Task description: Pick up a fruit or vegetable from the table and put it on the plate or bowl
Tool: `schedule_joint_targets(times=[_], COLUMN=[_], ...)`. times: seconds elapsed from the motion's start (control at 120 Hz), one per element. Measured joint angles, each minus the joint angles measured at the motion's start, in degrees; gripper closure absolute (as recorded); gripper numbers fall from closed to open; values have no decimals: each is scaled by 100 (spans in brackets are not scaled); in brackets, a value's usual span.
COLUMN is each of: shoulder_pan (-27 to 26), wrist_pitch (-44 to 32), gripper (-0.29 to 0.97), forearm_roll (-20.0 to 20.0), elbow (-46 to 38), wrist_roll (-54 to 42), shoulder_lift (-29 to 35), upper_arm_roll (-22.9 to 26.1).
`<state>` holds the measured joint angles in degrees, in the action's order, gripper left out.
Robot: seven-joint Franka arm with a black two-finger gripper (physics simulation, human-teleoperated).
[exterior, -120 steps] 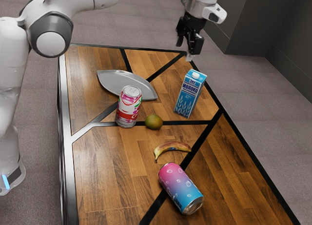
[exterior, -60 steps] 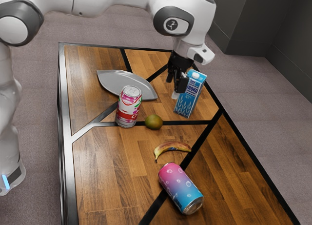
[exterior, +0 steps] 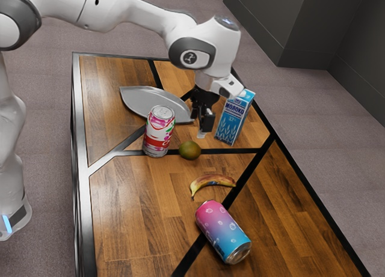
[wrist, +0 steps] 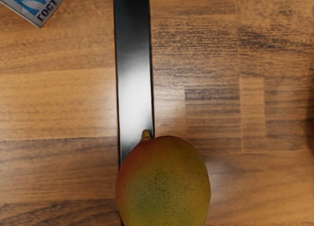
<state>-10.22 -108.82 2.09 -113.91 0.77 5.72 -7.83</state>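
Hanging low over the counter (exterior: 120, 193), the end effector (exterior: 203, 122) is spread wide and carries nothing, between the plate's tip and the one milk carton (exterior: 234, 116). Just below it lies the single mango (exterior: 190, 149), on the counter at a black inlay strip, untouched; in the wrist view the mango (wrist: 163, 184) sits directly under the hand. One banana (exterior: 212, 182) lies nearer the camera. One grey plate (exterior: 144, 100) lies flat. Two cans: one upright can (exterior: 159, 131) beside the mango, one lying can (exterior: 222, 231) near the banana.

The mango (exterior: 189, 149) lies just beside the upright can (exterior: 159, 131).
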Motion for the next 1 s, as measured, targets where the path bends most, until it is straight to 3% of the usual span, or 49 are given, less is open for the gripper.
schedule_joint_targets(times=[0.85, 0.942, 1.0], shoulder_pan=[9, 5, 5], wrist_pitch=[-1012, -1048, -1064], gripper=[0, 3, 14], forearm_roll=[-15, -20, -25], elbow=[-853, -854, -855], wrist_roll=[-1, 2, 9], shoulder_lift=[-313, -370, -391], upper_arm_roll=[8, 3, 2])
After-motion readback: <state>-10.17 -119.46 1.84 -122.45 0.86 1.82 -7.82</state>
